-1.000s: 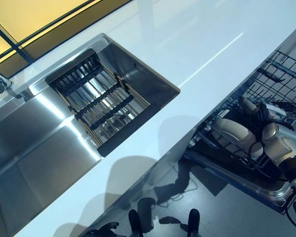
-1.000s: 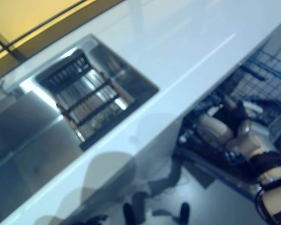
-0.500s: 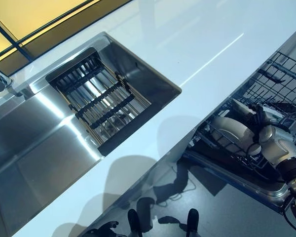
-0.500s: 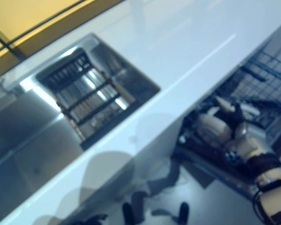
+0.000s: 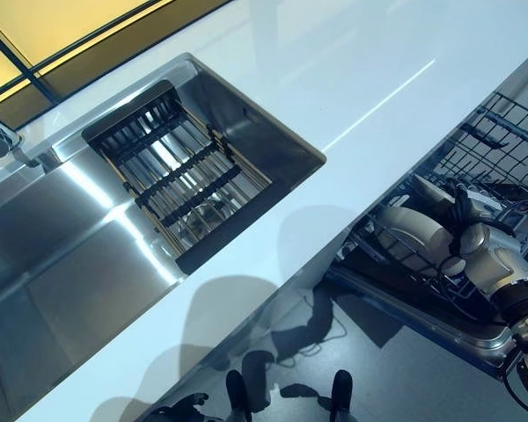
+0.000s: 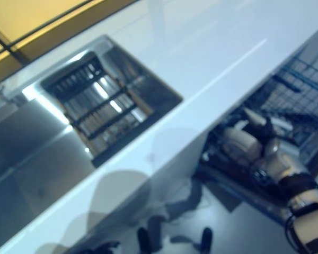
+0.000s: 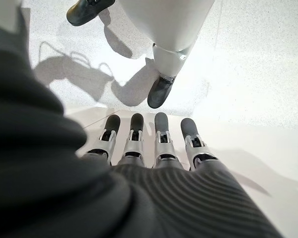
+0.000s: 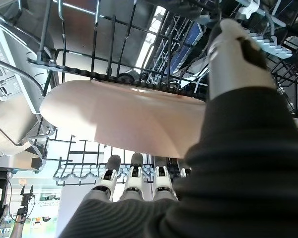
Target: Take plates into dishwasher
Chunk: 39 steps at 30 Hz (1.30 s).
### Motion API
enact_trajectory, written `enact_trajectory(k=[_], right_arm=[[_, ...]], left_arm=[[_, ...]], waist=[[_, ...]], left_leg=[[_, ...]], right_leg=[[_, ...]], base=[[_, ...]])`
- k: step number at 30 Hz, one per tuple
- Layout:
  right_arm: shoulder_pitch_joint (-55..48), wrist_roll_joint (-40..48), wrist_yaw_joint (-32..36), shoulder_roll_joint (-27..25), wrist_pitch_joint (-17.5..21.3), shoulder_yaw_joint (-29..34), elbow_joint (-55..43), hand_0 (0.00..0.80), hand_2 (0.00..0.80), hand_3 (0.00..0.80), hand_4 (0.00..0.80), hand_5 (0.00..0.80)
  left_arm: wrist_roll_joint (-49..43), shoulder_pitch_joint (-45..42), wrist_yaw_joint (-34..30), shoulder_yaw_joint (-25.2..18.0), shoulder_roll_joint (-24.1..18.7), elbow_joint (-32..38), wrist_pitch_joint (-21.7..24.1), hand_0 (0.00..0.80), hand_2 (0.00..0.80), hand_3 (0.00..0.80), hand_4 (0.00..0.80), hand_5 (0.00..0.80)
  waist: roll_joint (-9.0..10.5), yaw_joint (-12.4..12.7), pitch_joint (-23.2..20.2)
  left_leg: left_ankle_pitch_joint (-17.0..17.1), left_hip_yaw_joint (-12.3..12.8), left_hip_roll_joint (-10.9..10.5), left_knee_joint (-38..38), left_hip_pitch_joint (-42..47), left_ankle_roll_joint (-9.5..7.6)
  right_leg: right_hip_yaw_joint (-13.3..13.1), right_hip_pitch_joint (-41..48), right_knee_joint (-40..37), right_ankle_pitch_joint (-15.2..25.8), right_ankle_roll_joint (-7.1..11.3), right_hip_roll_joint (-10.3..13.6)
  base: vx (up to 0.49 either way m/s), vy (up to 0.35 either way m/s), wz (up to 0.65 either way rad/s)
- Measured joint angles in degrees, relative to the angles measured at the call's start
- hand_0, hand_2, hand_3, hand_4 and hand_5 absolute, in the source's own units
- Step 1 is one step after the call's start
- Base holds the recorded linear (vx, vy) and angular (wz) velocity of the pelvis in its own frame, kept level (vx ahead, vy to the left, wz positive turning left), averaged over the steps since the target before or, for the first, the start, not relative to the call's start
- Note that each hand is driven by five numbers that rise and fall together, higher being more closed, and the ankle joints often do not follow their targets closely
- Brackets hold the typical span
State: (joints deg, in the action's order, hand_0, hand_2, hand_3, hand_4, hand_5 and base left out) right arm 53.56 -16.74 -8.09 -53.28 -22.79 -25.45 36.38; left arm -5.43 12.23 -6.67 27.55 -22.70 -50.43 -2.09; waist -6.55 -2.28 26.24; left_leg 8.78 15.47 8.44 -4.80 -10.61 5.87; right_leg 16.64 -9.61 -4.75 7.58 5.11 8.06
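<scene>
White countertop is seen running across the scene, with a steel sink set into it at the robot's left. A dark slatted drain rack is laid across the sink basin. Below the counter edge at the right, a pulled-out dishwasher rack of dark wire is seen above grey floor. A pale plate is stood on edge among the rack's tines, tilted, and has been released by the right hand: its fingers are spread open beside the plate. In the head views the same plate is seen in the lower rack just beside the right wrist. The left hand is shown in its own wrist view, fingers straight and side by side, nothing held, over pale floor.
</scene>
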Motion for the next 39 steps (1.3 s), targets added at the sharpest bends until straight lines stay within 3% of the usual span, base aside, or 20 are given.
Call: enact_trajectory(k=[9, 30, 35, 39], right_arm=[[-1.67, -0.03, -0.76, -0.02, 0.04, 0.80, -1.98, 0.000, 0.000, 0.000, 0.000, 0.000], [-12.09, -0.05, -2.73, -2.69, 1.27, 9.56, -6.95, 0.000, 0.000, 0.000, 0.000, 0.000], [-14.15, 1.89, -7.09, -2.90, 2.03, 13.36, -7.10, 0.000, 0.000, 0.000, 0.000, 0.000], [-19.40, 10.19, -13.67, -2.77, 3.21, 19.75, -8.20, 0.000, 0.000, 0.000, 0.000, 0.000]], left_arm=[[-0.01, -0.02, 0.01, -0.03, -0.68, 0.00, 0.00, 0.000, 0.000, 0.000, 0.000, 0.000], [-0.09, -0.42, 0.18, -1.80, -1.01, -0.40, 0.12, 0.000, 0.000, 0.000, 0.000, 0.000], [-0.21, -0.70, 0.35, -1.84, -1.00, -0.87, 0.18, 0.000, 0.000, 0.000, 0.000, 0.000], [-0.46, -1.18, 0.84, -1.90, -0.96, -2.19, 0.89, 0.000, 0.000, 0.000, 0.000, 0.000]], waist=[[0.96, -0.12, 0.59], [3.46, -1.80, 1.03], [3.68, -1.90, 0.93], [4.35, -1.76, 0.52]], left_leg=[[0.00, 0.04, 0.00, 0.00, 0.01, 0.00], [-0.02, 0.33, 0.24, -0.06, 2.46, -0.04], [-0.02, 0.36, 0.22, -0.07, 3.15, -0.02], [-0.03, 1.39, 0.23, -0.06, 4.33, -0.03]], right_leg=[[-0.03, -0.02, 0.00, 0.01, 0.00, -0.01], [-0.42, 2.22, -0.09, 0.35, -0.13, -0.15], [-0.58, 2.83, -0.08, 0.38, -0.14, -0.19], [-0.65, 3.79, -0.07, 0.39, -0.15, -0.14]], base=[[0.000, 0.000, 0.00], [0.017, 0.007, -0.01], [0.019, 0.033, -0.01], [0.011, 0.032, -0.02]])
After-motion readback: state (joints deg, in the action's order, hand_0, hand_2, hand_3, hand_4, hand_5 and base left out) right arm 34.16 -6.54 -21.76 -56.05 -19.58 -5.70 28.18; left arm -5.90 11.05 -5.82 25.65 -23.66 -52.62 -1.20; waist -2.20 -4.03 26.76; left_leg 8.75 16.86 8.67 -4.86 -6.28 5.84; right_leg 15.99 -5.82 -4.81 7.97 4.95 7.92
